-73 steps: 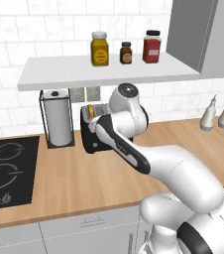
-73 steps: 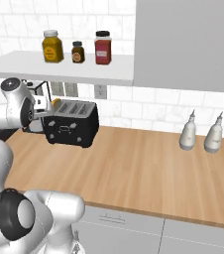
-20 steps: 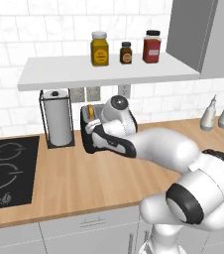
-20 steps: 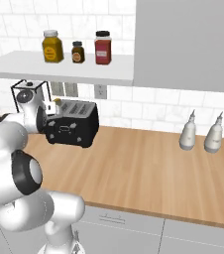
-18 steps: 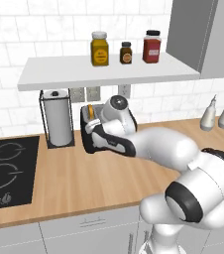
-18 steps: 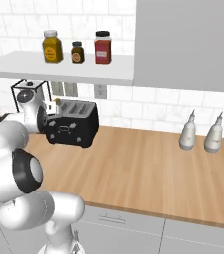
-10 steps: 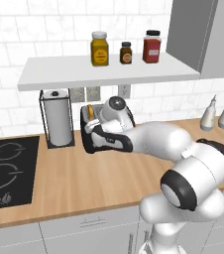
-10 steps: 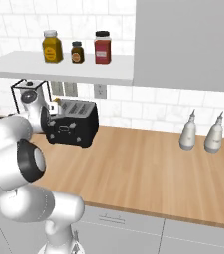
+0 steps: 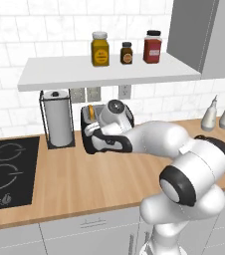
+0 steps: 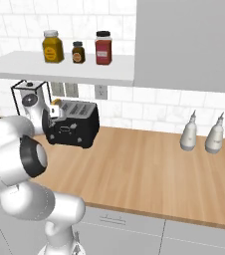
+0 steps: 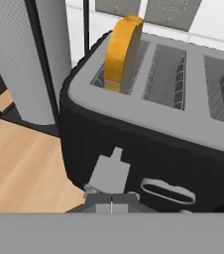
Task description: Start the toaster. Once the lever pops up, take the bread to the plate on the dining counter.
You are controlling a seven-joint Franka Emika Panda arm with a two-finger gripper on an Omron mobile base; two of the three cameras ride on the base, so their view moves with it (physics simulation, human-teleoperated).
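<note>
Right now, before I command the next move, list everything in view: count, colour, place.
toaster: one, black with grey top, back of the wood counter.
bread: one slice, tan, standing up out of the toaster's end slot.
paper-towel roll: one, white in a black wire frame, beside the toaster.
jars: three on the shelf, yellow, brown, red.
bottles: two, grey, against the wall.
cooktop: one, black.
gripper: shut, at the toaster's front.
</note>
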